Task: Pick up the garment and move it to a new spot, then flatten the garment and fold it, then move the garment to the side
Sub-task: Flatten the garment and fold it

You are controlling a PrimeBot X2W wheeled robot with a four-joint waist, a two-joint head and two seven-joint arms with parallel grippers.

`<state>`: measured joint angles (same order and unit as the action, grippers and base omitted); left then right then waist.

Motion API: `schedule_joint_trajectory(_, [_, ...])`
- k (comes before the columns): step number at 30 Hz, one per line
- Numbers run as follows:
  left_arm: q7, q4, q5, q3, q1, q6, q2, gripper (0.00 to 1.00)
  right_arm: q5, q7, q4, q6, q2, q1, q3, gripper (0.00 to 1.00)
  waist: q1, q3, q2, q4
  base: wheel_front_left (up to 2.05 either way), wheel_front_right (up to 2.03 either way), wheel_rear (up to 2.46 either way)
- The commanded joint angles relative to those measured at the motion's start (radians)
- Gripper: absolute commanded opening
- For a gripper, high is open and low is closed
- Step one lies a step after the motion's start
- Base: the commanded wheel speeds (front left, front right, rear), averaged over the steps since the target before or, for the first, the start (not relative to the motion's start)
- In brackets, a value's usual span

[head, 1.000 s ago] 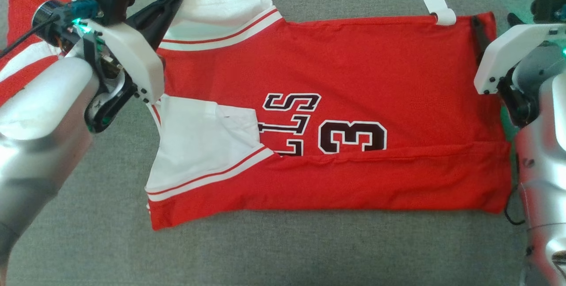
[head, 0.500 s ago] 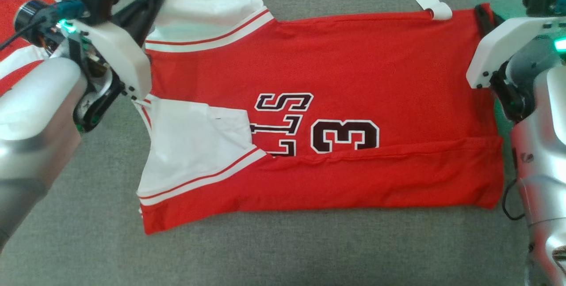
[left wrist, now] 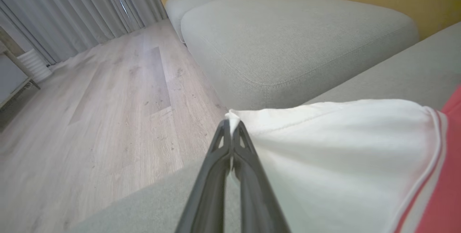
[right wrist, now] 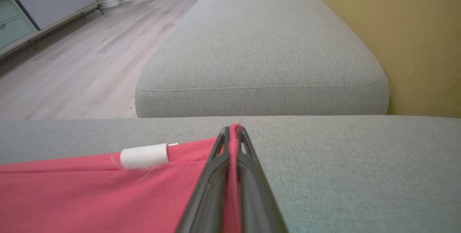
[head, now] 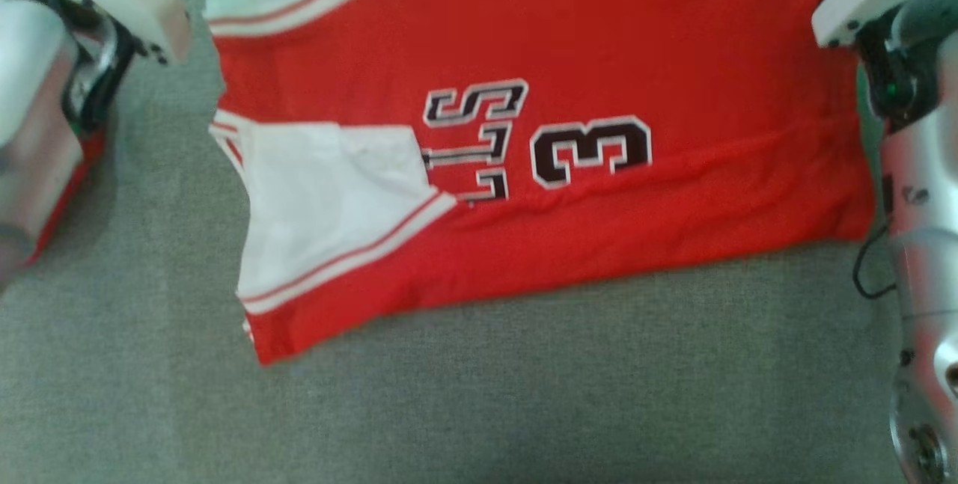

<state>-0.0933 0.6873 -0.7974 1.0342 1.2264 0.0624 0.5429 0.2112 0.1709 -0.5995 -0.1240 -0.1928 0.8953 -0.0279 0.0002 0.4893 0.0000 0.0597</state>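
Pinching a white sleeve corner of the jersey (head: 569, 43), the left end effector (left wrist: 231, 128) had its two dark fingers pressed together on the cloth. The right end effector (right wrist: 232, 134) was likewise clamped on a red hem corner, just beside a white tag (right wrist: 144, 156). In the head view the left forearm (head: 34, 132) and right forearm (head: 924, 244) flanked the jersey, though that picture was blurred and the far edge possibly rode a little above the seat. The jersey lay across the grey sofa (head: 524, 394), its near edge folded up to the number 3 (head: 591, 151). Beyond lay another cushion (right wrist: 259, 45), a wooden floor (left wrist: 108, 99) and a yellow backrest (right wrist: 414, 27).
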Motion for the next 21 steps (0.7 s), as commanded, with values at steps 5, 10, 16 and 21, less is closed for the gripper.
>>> schedule_joint_trajectory(5, [-0.085, 0.068, 0.035, -0.056, 0.107, -0.001, 0.019, 0.00, 0.025, -0.062, 0.002, -0.007, 0.026, 0.061, -0.005, 0.00, -0.0002, 0.014, 0.0000, -0.012, 0.00, 0.00, 0.00])
schedule_joint_trajectory(10, [-0.112, 0.113, 0.038, -0.039, 0.094, 0.022, -0.004, 0.00, 0.057, -0.091, -0.023, -0.007, 0.010, 0.042, -0.018, 0.00, -0.0002, -0.005, 0.0000, -0.002, 0.00, 0.00, 0.00])
schedule_joint_trajectory(16, [-0.083, 0.069, -0.034, -0.009, -0.009, 0.059, 0.004, 0.00, 0.174, -0.036, -0.023, -0.007, -0.049, -0.052, -0.084, 0.00, -0.0002, -0.087, 0.0000, 0.020, 0.00, 0.00, 0.00])
schedule_joint_trajectory(21, [-0.006, -0.067, -0.093, 0.032, -0.098, 0.066, 0.065, 0.00, 0.266, 0.038, 0.007, -0.007, -0.108, -0.135, -0.136, 0.00, -0.0002, -0.153, 0.0000, 0.037, 0.00, 0.00, 0.00])
